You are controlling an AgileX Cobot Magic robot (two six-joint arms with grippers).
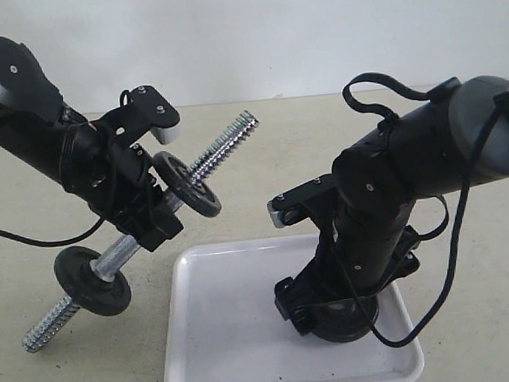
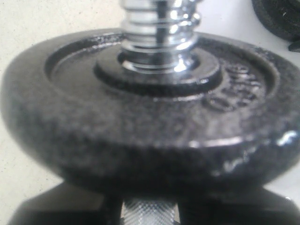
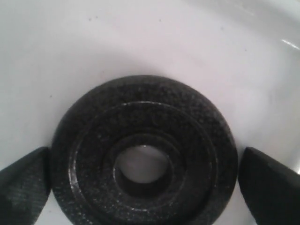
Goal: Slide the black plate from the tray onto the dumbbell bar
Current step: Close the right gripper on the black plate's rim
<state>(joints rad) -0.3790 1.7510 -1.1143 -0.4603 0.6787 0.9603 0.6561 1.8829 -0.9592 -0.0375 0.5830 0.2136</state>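
Exterior view: left pincer [image 1: 147,223] pinches the tilted dumbbell bar [image 1: 221,150] beside the tray [image 1: 221,333].
Right wrist view only: right pincer [image 3: 144,157] spread astride the black plate [image 3: 187,140].

The tray [image 1: 214,334] is set on the table [image 1: 499,314], at the front and near the middle of the exterior view. The black plate [image 3: 143,154] is laid flat in the tray's right half, and the right jaws are stood one on each side of it, just beside its rim. Left of the tray, the dumbbell bar [image 1: 225,145] is held clear of the table, tilted, its low end to the front left and its raised end to the back right. It is clamped at the middle by the left jaws, between the upper disc [image 1: 187,183] and the lower disc [image 1: 92,280], both threaded on it.
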